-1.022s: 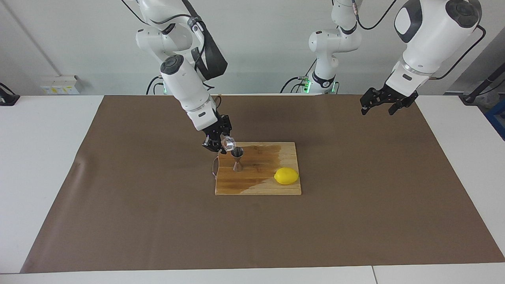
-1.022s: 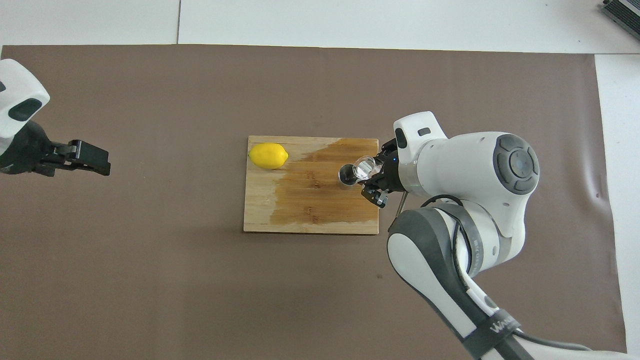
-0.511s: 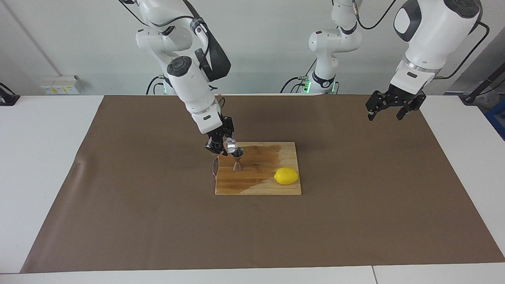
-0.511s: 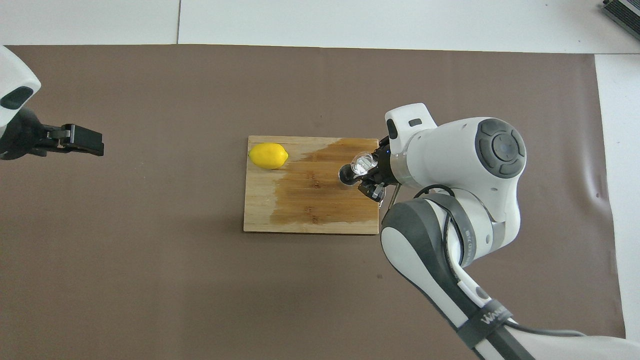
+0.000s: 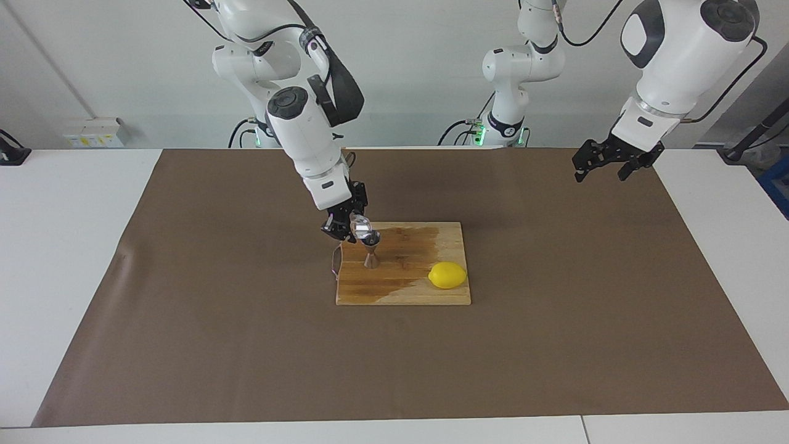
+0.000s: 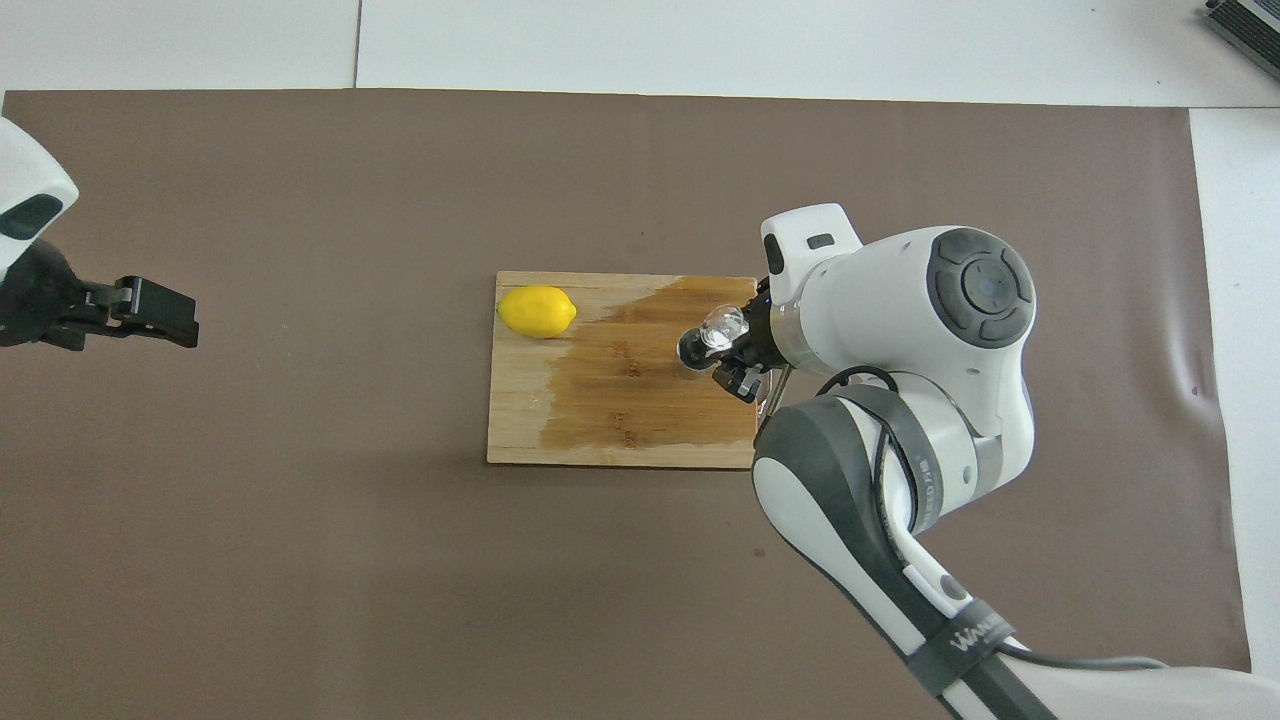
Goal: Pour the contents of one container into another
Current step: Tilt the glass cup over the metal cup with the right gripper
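- Tumbler [image 5: 360, 229], clear glass, tipped mouth-down over the steel jigger [image 5: 372, 250], clamped in the right gripper [image 5: 346, 225].
- Jigger upright on the cutting board [image 5: 425, 293]; lemon [image 5: 447, 275] at its four o'clock in the facing view.
- Left gripper [image 5: 603, 166] waits spread, unladen, over the brown mat [image 5: 246, 345].

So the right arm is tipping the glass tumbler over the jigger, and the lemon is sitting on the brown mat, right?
Not quite. In the facing view the lemon sits on the wooden cutting board, not the mat. The rest holds: the right gripper tips the glass tumbler over the jigger.
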You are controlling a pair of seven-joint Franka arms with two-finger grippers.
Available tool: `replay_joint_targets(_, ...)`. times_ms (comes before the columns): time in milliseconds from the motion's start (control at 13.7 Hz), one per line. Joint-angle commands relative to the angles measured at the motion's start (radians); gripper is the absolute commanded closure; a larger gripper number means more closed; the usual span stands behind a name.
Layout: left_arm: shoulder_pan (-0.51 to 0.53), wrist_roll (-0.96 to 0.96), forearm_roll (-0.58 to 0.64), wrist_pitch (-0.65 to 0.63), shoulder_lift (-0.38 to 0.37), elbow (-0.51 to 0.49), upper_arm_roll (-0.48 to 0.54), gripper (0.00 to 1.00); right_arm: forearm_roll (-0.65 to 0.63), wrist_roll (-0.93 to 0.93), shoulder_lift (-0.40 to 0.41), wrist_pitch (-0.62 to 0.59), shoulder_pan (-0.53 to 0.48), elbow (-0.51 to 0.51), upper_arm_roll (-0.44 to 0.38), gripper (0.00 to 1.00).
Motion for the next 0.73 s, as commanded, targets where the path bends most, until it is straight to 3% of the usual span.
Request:
replay_joint_targets(0, 0.003, -0.007, 0.012, -0.055, -0.028, -0.031, -0.003, 0.00, -0.037, 0.045, 0.021, -0.028, -0.008, 0.034, 0.025, 0.89)
replay_joint_targets(657, 0.004, -0.007, 0.012, -0.064, -0.033, -0.031, -0.003, 0.00, -0.043, 0.056, 0.021, -0.039, -0.008, 0.036, 0.029, 0.92)
